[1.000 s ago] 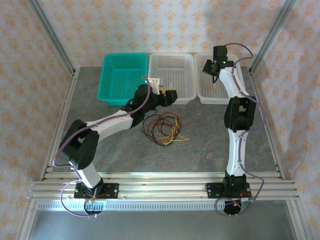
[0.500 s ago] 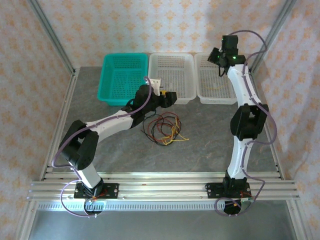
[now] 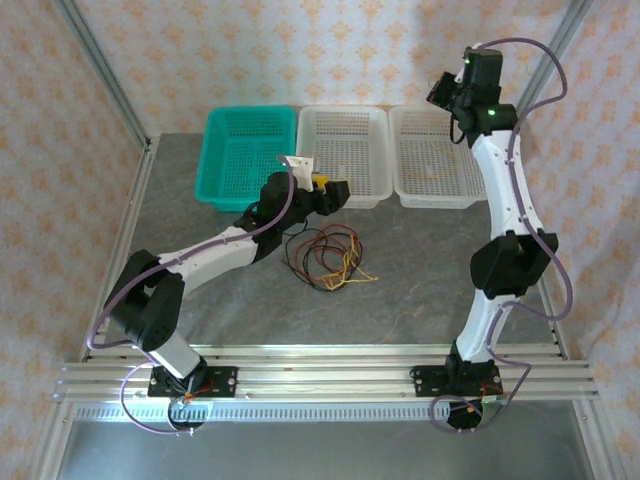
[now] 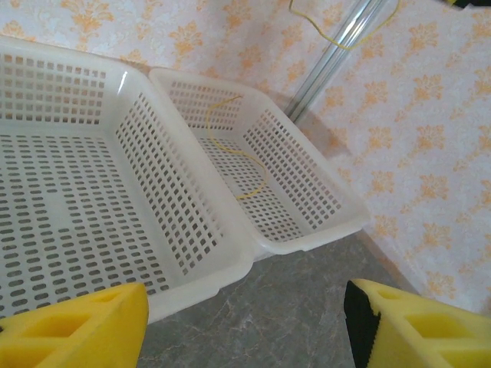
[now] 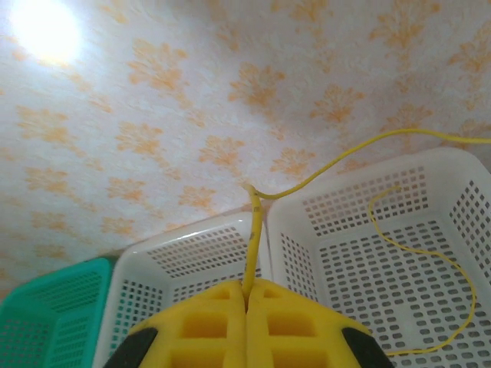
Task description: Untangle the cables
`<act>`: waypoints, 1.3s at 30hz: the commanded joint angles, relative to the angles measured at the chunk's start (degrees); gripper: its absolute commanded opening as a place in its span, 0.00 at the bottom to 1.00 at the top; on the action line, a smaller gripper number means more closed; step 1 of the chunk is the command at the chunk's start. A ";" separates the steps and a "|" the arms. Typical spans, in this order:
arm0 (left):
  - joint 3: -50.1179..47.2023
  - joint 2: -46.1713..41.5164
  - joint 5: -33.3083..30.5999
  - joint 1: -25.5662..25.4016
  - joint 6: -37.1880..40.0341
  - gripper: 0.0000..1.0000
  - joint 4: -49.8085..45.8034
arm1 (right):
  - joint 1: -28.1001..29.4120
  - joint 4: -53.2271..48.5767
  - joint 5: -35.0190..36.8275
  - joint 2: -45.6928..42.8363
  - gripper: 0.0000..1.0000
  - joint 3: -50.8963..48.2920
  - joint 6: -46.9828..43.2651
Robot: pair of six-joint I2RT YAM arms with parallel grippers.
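A tangle of red, black and yellow cables (image 3: 325, 258) lies on the grey table in the top view. My left gripper (image 3: 335, 192) hovers just behind the tangle, near the middle basket's front rim. In the left wrist view it (image 4: 245, 330) is open, with only bare table between its yellow fingers (image 4: 77, 326). My right gripper (image 3: 447, 92) is raised high above the right white basket. In the right wrist view it (image 5: 247, 287) is shut on one yellow cable (image 5: 252, 238). That cable arcs away and trails down into the basket (image 4: 245, 165).
Three baskets line the back of the table: a teal one (image 3: 215, 170), a middle white one (image 3: 378, 150) and a right white one (image 3: 400, 165). Metal frame posts (image 3: 535, 80) stand at the back corners, before patterned walls.
My right arm has stretched upward and back, lifting the yellow cable higher above the right basket. My left arm has shifted slightly, its jaws a touch wider.
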 commanded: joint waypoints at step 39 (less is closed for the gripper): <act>3.32 -10.57 6.92 4.58 42.77 0.71 7.62 | 14.19 3.21 -34.43 -27.72 0.00 -23.11 4.94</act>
